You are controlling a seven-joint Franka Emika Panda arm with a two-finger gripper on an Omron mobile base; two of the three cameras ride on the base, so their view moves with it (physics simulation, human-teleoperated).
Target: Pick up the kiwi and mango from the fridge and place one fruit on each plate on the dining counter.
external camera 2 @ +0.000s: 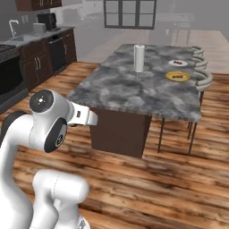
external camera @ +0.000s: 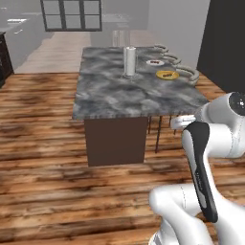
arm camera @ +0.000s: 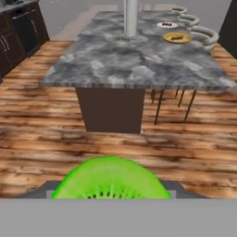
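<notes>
Left base view: the white arm (external camera: 210,158) rises at the lower right, folded back on itself. Well ahead of it stands the dining counter (external camera: 119,98), grey marbled top on a dark brown base. On its far right part lie 2 plates: the yellow plate (external camera: 167,74) and, just beyond it, the white plate (external camera: 154,62). A white roll (external camera: 129,61) stands upright to their left. Stools (external camera: 186,72) line the counter's right edge.

Right base view: the arm (external camera 2: 47,120) bends at the lower left over the wooden floor (external camera 2: 147,183). The counter lies ahead and to the right, with the yellow plate (external camera 2: 178,76) near its right edge, the white plate (external camera 2: 178,63) behind it and the roll (external camera 2: 139,58) to their left. Dark cabinets (external camera 2: 40,60) stand along the left wall.

Hand view: the pincer (arm camera: 111,194) is clamped on the kiwi (arm camera: 111,181), whose bright green cut face sits right at the fingertips. The counter is well ahead of the pincer; both plates lie at its far right end, the yellow plate (arm camera: 177,37) nearer, the white plate (arm camera: 166,25) beyond.
</notes>
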